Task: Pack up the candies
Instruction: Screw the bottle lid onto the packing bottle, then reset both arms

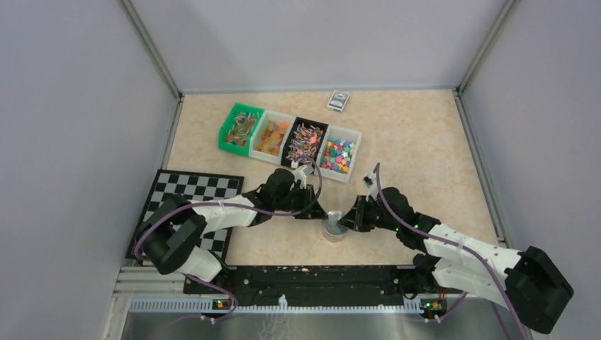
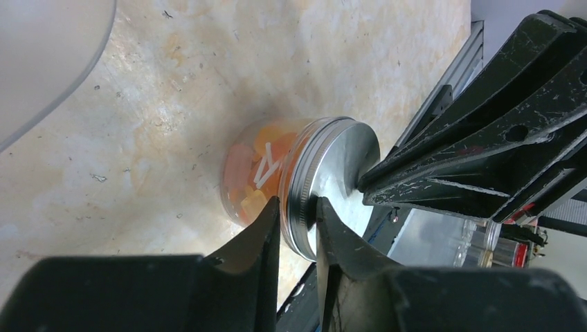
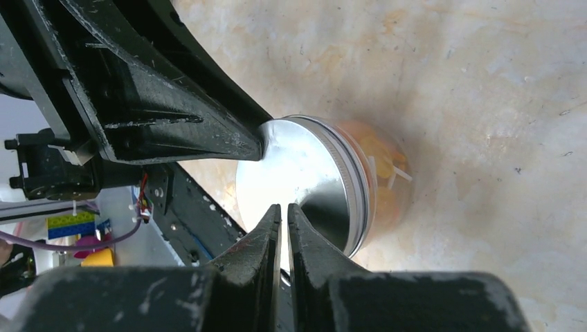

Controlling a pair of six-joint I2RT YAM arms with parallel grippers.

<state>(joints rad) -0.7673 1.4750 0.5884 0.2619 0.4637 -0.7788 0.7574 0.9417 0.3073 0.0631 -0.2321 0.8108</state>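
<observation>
Orange candies (image 2: 253, 166) fill a small clear cup (image 1: 334, 228) that stands on the table with a round silver lid (image 2: 339, 166) on it. My left gripper (image 2: 297, 207) comes in from the left and is slightly open at the lid's rim, with nothing held between its fingers. My right gripper (image 3: 282, 207) is shut with nothing between its fingers, and its tip rests on the lid's top (image 3: 304, 173). More candies (image 1: 306, 142) lie in the bins behind. The cup's far side is hidden.
Four bins stand in a row at the back: green (image 1: 228, 132), clear with orange pieces (image 1: 275, 136), black (image 1: 306, 126), white with mixed colours (image 1: 352, 157). A chessboard mat (image 1: 188, 191) lies at the left. A small card box (image 1: 338, 100) sits by the back wall.
</observation>
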